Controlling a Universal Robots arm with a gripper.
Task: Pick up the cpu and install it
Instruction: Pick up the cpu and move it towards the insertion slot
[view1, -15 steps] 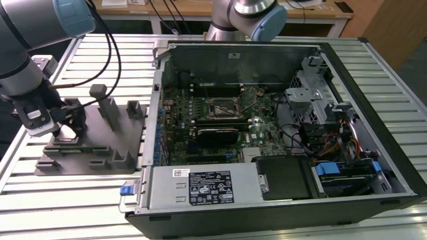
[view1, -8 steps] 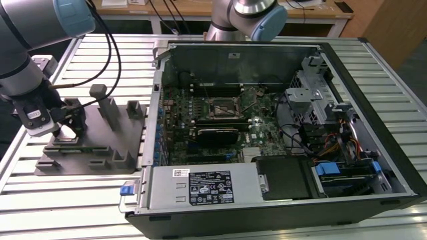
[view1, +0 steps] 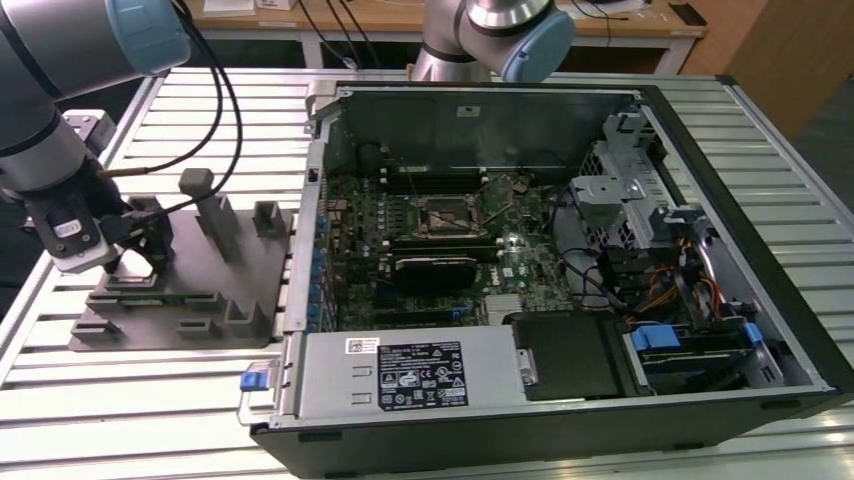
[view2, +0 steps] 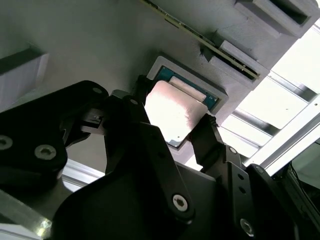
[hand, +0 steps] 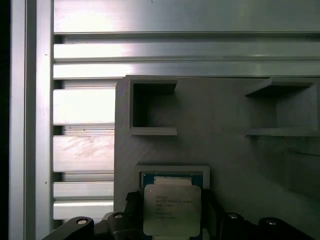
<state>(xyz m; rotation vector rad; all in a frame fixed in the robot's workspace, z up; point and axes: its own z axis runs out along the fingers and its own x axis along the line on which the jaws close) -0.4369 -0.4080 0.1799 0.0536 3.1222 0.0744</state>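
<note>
Gripper (view1: 124, 262): black fingers (view2: 212, 137) open around opposite edges of the cpu (view2: 175, 112) — not grasping it.
Cpu: silver top facing the wrist cameras, at the square recess of the grey fixture (view1: 187, 300).
Fixture: on the slatted table (view1: 147, 400), to the exterior view's left of the open computer case (view1: 747, 250) — its socket (view1: 447, 215) well apart.

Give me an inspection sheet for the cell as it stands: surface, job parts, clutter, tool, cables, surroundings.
Surface: slatted aluminium table, carrying the grey fixture and the open PC case.
Job's things: the cpu is at the fixture's recess; the motherboard socket is inside the case.
Clutter: a memory stick stands in the fixture.
Grippers: the tool is open around the cpu, with a finger beside each of two opposite edges.
Cables: a black cable runs down the arm toward the tool; wire bundles lie inside the case.
Surroundings: a second arm stands behind the case.
</note>
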